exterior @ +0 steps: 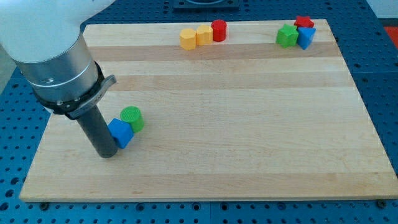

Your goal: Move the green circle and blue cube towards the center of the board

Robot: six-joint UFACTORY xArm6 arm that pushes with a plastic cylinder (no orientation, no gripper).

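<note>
The green circle [132, 117] lies on the wooden board [236, 118] at the view's lower left. The blue cube [120, 132] sits just below and left of it, touching it. My tip [107, 153] rests on the board right at the blue cube's left side, at the cube's lower left edge. The rod rises from there up to the grey arm at the view's upper left.
At the view's top middle, a yellow hexagon block [188, 38], a second yellow block [204, 35] and a red cylinder [219, 30] stand in a row. At the top right, a green block [286, 36], a red block [303, 22] and a blue block [306, 38] cluster together.
</note>
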